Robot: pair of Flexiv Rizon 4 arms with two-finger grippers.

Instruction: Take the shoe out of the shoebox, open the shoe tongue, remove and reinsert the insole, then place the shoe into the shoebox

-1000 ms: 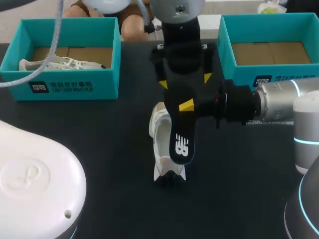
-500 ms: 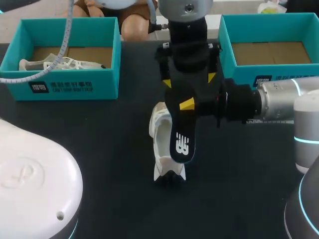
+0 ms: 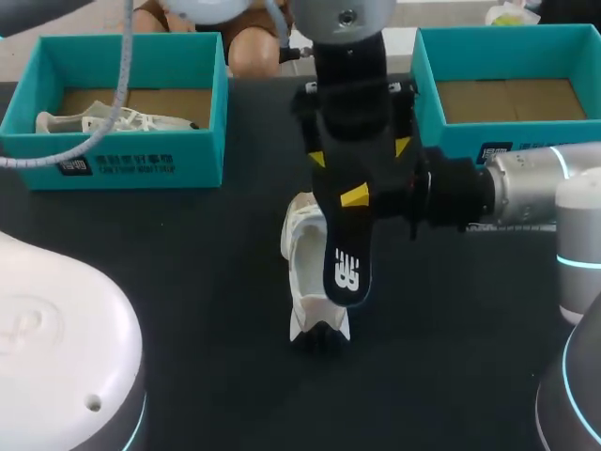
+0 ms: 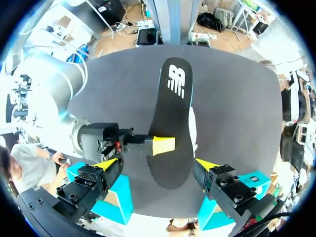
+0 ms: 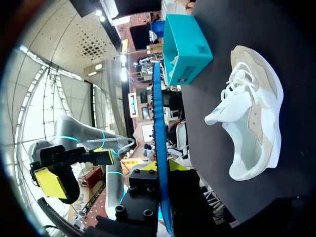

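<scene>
A black insole [image 3: 344,246] with a white logo hangs over the table's middle, and my right gripper [image 3: 355,197] is shut on its edge from the right. Edge-on in the right wrist view, the insole [image 5: 159,148] stands between that gripper's [image 5: 162,170] fingers. The white shoe [image 3: 305,272] lies on the dark table just under and left of the insole, also seen as the shoe [image 5: 252,123] ahead. My left gripper [image 3: 357,152] hovers open above the insole's far end. In its own view the left gripper [image 4: 157,164] straddles the insole [image 4: 170,133] without touching it.
A teal shoebox [image 3: 141,160] at the back left holds another white shoe [image 3: 113,120]. A second teal shoebox [image 3: 470,132] at the back right shows only its cardboard floor. The left box [image 5: 185,42] is also ahead of the right gripper.
My left gripper has shifted slightly to the right above the insole. The right gripper, the insole and the shoe have hardly moved.
</scene>
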